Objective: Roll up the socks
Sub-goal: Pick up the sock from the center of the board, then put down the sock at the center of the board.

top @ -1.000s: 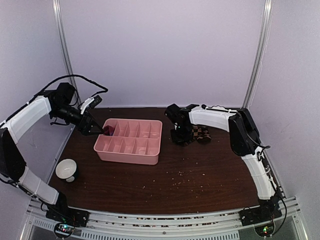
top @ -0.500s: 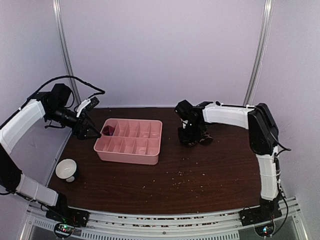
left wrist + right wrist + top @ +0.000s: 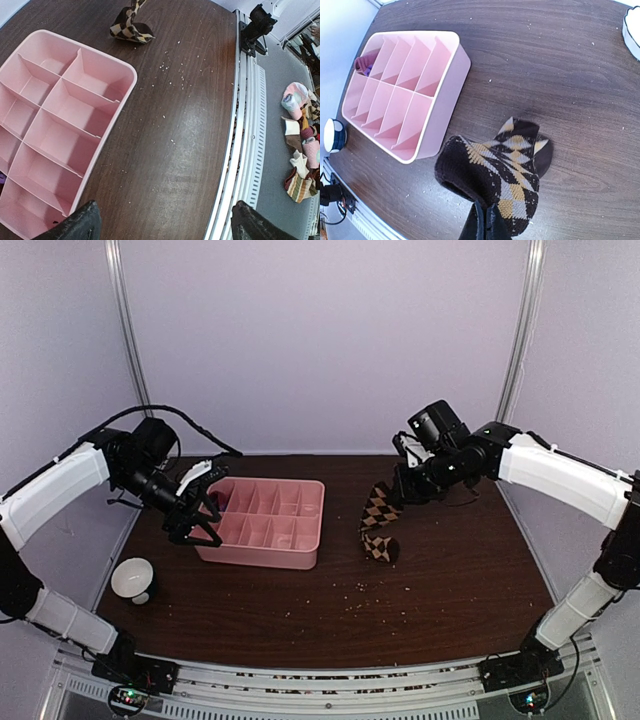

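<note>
1. Right gripper (image 3: 395, 493) (image 3: 485, 216): clamped tight on the upper end of the checkered sock (image 3: 376, 525), fingers pressed together through the fabric in the right wrist view.
2. Checkered sock, brown and tan (image 3: 495, 170): upper end lifted off the table (image 3: 440, 590), lower end curled on the wood to the right of the pink tray (image 3: 258, 552), close to it but not touching.
3. Left gripper (image 3: 203, 520) (image 3: 162, 227): released, fingers (image 3: 75, 225) spread wide, nothing between them; poised over the tray's left end.
4. Pink sock (image 3: 364, 62): bunched in a corner compartment at the tray's left end; magenta with a little purple; mostly hidden by the left gripper from above.
5. Pink tray (image 3: 125, 75) (image 3: 457, 65): divided into two rows of compartments, flat on the table left of centre; other compartments in view bare.
6. Small white bowl (image 3: 132, 580): on the table near the left edge, apart from the tray.
7. Pale crumbs (image 3: 360, 588): scattered over the wood in front of the tray and the sock.
8. Heap of assorted socks (image 3: 300, 145): beyond the table's rail, left wrist view only.
</note>
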Robot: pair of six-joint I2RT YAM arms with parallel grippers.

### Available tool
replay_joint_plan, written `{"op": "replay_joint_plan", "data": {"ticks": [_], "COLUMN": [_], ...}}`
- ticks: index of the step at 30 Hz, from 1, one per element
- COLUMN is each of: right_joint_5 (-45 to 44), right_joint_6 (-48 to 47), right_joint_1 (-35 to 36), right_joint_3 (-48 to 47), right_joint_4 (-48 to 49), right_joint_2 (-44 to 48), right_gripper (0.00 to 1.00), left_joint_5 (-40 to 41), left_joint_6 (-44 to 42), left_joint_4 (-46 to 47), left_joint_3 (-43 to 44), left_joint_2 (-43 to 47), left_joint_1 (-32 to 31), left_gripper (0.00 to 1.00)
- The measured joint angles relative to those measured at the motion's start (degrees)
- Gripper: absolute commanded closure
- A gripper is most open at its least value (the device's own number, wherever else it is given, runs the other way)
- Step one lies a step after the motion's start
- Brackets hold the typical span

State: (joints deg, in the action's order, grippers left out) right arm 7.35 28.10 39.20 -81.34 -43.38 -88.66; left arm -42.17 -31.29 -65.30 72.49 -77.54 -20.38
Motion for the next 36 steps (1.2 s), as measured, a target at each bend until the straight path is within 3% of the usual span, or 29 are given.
{"op": "replay_joint_plan", "data": {"ticks": [6,17,20,23,28,34,36], "right_joint_5": [0.33,-1.68,-2.14,-1.86,-2.21,0.17,1.16], "right_joint_6": [-1.88,-8.52,-10.93,-12.39,-12.46,-4.31,-1.73], "right_joint_1": [-0.85,-6.25,-6.60,-5.49,4.02,16.35,18.40], "right_joint_3": [-5.29,-38.51,-40.11,-32.70,-7.43,18.78,23.63], "right_joint_4": [-3.98,-12.02,-12.46,-10.93,-4.72,8.46,11.63], "right_joint_2": [0.74,-13.51,-15.15,-12.96,-5.77,-3.34,-3.52], "right_gripper": [1.00,1.00,1.00,1.00,1.00,1.00,1.00], "left_joint_5": [0.50,2.64,2.82,2.99,2.99,2.95,2.89], "left_joint_6": [-0.07,0.61,0.79,0.79,0.72,-1.27,-2.23], "left_joint_4": [-0.63,-0.85,-0.94,-1.05,-1.29,-1.57,-1.79], "left_joint_3": [0.00,0.26,0.74,1.60,1.88,1.38,0.76], "left_joint_2": [-1.79,-3.52,-3.52,-3.52,-3.52,-4.04,-4.70], "left_joint_1": [-0.31,-0.48,-0.48,-0.48,-0.63,-2.67,-3.72], "left_gripper": [0.09,0.09,0.09,0.09,0.08,0.02,0.02]}}
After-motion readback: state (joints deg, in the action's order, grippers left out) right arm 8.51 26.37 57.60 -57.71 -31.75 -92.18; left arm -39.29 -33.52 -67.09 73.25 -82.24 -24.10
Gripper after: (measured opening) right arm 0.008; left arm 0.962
